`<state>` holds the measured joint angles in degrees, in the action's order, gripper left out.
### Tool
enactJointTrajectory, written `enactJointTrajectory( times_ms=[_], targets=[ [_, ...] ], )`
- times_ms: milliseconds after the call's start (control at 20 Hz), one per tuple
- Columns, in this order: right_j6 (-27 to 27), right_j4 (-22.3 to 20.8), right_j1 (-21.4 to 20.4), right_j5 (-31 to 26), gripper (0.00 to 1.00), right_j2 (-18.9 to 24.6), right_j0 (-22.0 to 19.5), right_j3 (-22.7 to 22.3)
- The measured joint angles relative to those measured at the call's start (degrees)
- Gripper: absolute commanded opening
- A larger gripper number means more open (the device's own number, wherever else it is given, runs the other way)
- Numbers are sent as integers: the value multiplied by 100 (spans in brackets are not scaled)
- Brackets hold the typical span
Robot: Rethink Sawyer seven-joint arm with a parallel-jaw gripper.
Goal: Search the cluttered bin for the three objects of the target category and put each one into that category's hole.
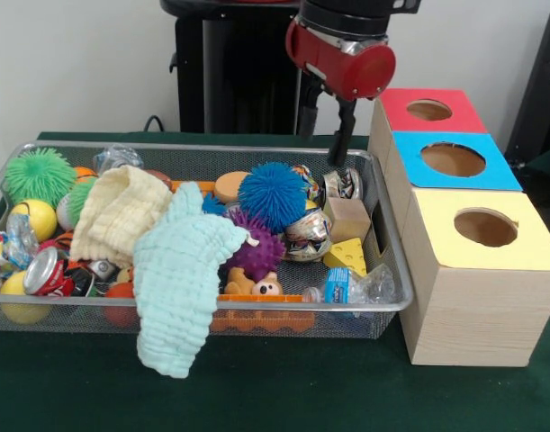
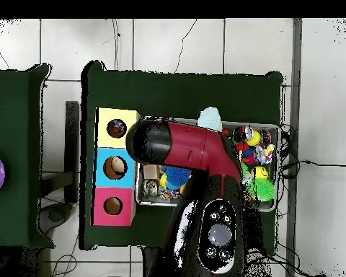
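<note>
Red and black arm [image 1: 342, 49] at top centre of the front view: glossy red rounded joint housing, black collar above it, thin dark gripper stem below. Overhead view, centre and lower centre: long red shell, black rounded end cap, black panel with a round grey dial ringed by small buttons [image 2: 220, 234].

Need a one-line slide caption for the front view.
Red and black Sawyer arm lowers its gripper into the far right corner of a cluttered wire mesh bin, beside the red, blue and yellow holed wooden boxes.
</note>
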<state>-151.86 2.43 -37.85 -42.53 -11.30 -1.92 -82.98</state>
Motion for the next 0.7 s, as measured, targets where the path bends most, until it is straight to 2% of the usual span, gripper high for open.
enactJointTrajectory(
  times_ms=[350,700],
  targets=[
    [0,26,222,-194,100,13,248,105],
    [0,12,382,-164,100,49,49,86]
  ],
)
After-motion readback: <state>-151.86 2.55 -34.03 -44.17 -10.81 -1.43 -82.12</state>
